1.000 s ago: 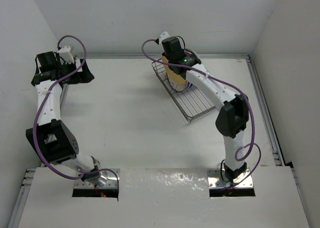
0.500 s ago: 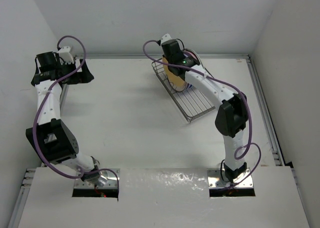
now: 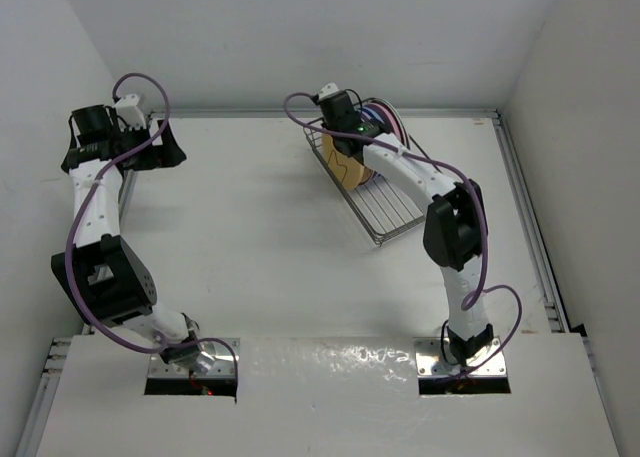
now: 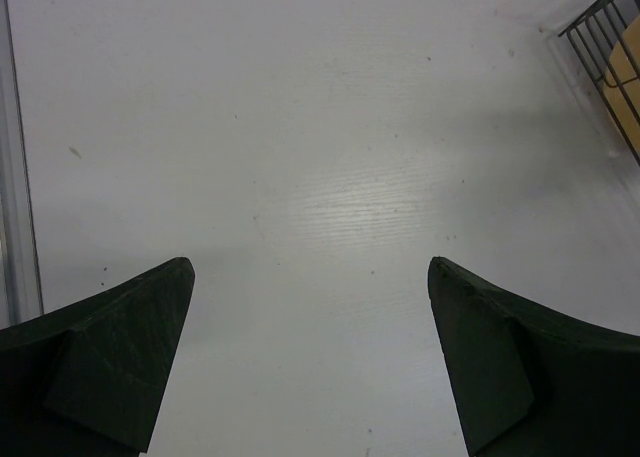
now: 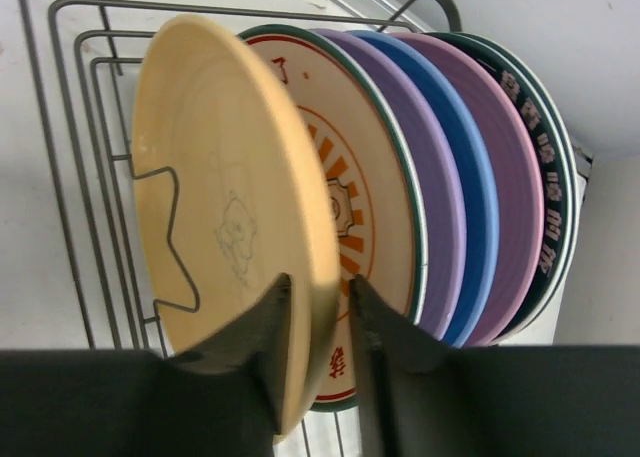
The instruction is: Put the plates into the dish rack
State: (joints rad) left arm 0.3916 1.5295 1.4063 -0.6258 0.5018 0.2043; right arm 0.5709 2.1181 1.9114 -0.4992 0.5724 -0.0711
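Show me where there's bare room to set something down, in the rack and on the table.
Free: the near end of the dish rack, bare wires from the yellow-orange plate to the near rim; and the table between the left arm and the rack. Crowded: the rack's far end, plates packed on edge, right gripper on the yellow-orange one.

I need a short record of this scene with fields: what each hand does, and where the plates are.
right hand: shut on the rim of the yellow plate
yellow plate: on edge in the rack, at the end of the row, beside the sunburst plate
rest of the row: purple, blue, pink, green-rimmed, all on edge
left hand: open, holds nothing, above the table
plates on the table: none in view
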